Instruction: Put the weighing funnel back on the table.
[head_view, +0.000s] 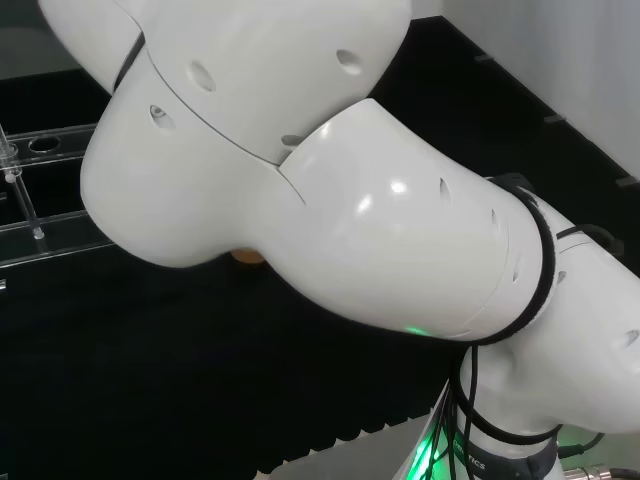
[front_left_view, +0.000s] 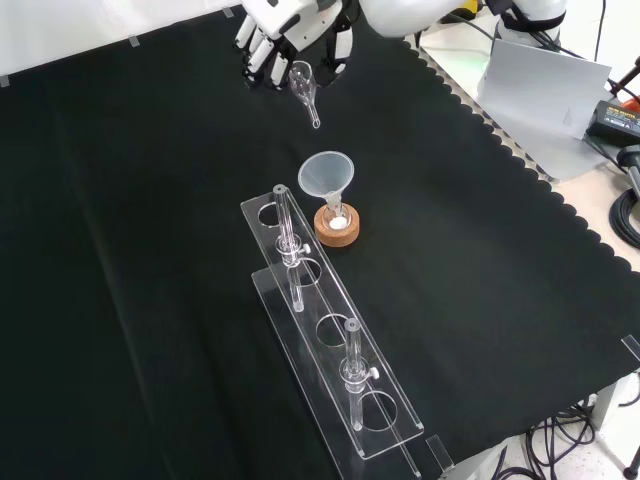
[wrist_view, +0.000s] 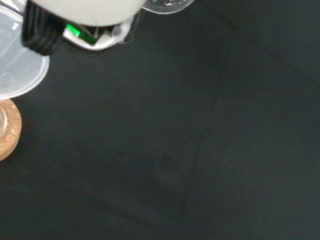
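Note:
In the front view the black and white hand (front_left_view: 283, 35) hangs above the far part of the cloth, its fingers curled round a small clear weighing funnel (front_left_view: 304, 88). The piece's stem points down and toward the camera, well above the cloth. Just nearer than it stands the big funnel (front_left_view: 327, 176), mouth up, stem in a small flask on a cork ring (front_left_view: 336, 229). The wrist view has a blurred white part of the hand (wrist_view: 85, 10), the big funnel's rim (wrist_view: 17, 65) and the cork ring (wrist_view: 7, 130).
A clear rack (front_left_view: 330, 335) with round holes lies along the cloth toward the front, two glass tubes upright in it. The rack (head_view: 45, 190) also shows at the left in the head view, behind the arm's white links (head_view: 300, 160). The cloth's scalloped edge (front_left_view: 520, 170) runs on the right.

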